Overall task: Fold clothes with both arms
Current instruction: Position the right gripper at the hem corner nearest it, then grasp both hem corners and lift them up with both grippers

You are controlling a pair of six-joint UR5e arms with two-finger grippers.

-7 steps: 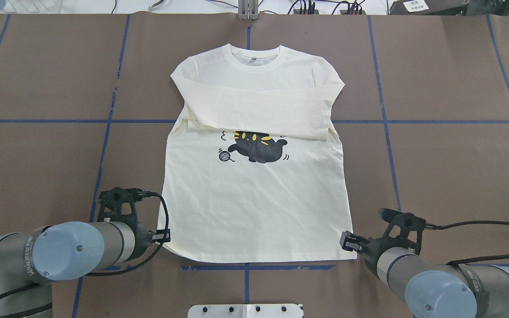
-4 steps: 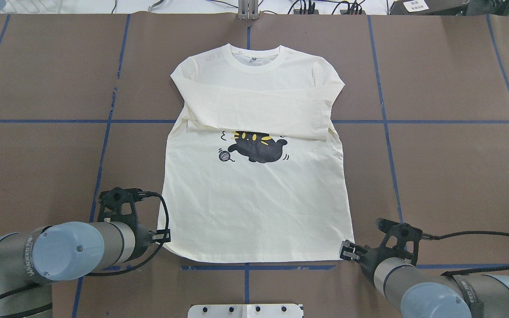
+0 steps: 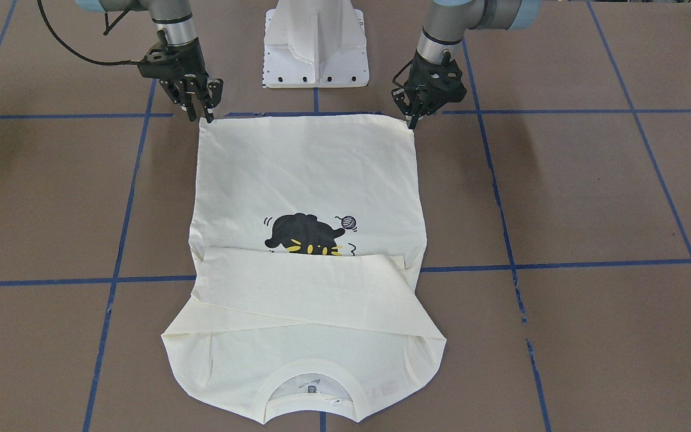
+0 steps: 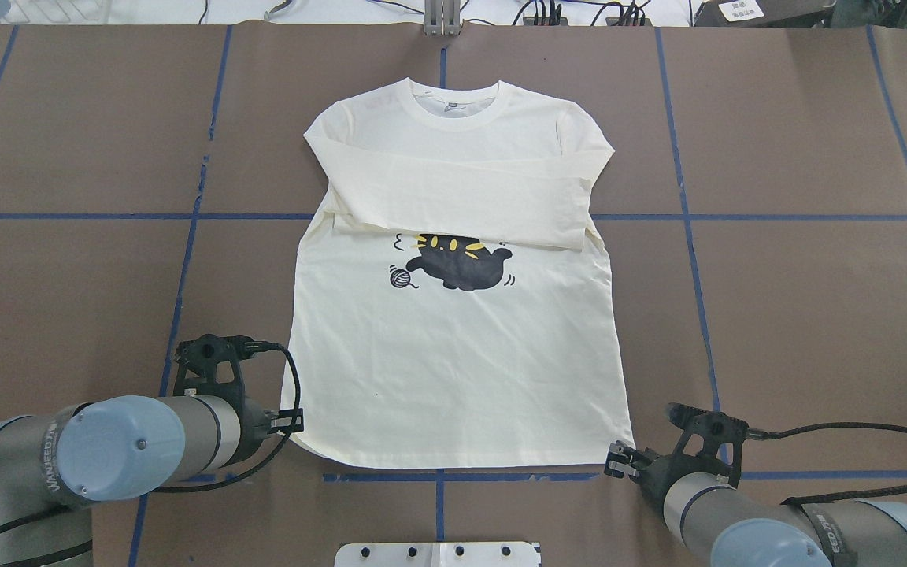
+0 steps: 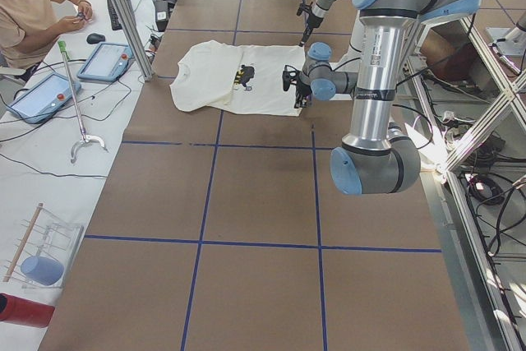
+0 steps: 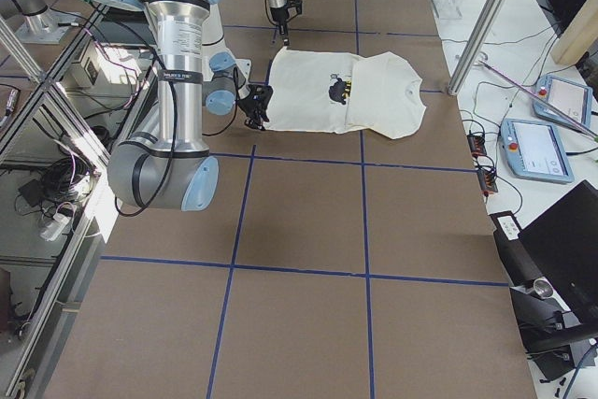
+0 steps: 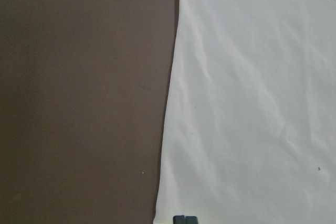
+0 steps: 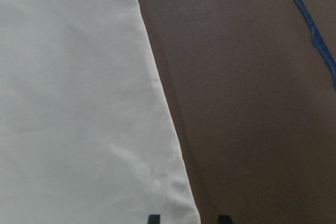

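Cream shirt point(image 4: 453, 354) lies flat mid-bench point(image 4: 816, 299), collar at 12 o'clock and hem at 6, with its sleeves point(image 4: 461, 189) crossed over the chest just above the cat print point(image 4: 457, 264). From my console, the left claw point(image 4: 296, 421) reads as clenched on the hem corner at 7 o'clock. The right claw point(image 4: 619, 463) is released, jaws straddling the corner at 5 o'clock. My worry is that if the right claw closes too far outboard, it will catch one layer or bare bench. A lift on uneven grips would skew the fold and drag the sleeves loose.
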